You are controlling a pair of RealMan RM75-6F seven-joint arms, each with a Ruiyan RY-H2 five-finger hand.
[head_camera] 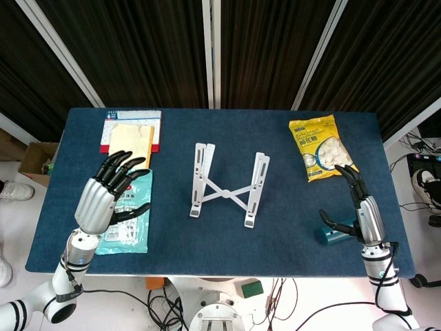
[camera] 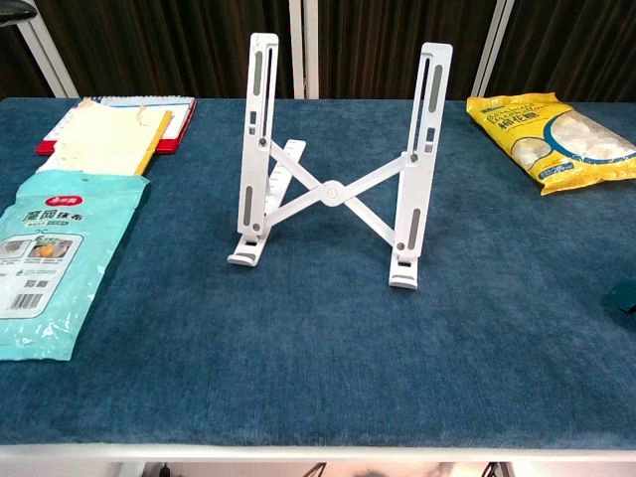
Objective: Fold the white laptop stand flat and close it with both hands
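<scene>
The white laptop stand (head_camera: 228, 185) sits opened up mid-table, rails propped and X-brace spread, untouched — nothing folded yet. Your left hand (head_camera: 110, 195) hovers well to the left of the stand over a teal packet (head_camera: 129, 222), fingers apart, holding nothing. Your right hand (head_camera: 359, 201) is well to the right of the stand, also released, fingers loosely spread, just beside a dark green object (head_camera: 333, 236) at the near edge.

Risks from here: the stand is light and stands only on its small feet — push one rail alone and it slides or tips instead of collapsing. Close in from both sides together. Watch fingertips near the crossing brace; they could get pinched as the rails come together. The left hand could drag the teal packet toward the stand on its way in. The yellow snack bag (head_camera: 320, 148), right of the stand toward the back, lies near the right hand's path — you may clip it.
</scene>
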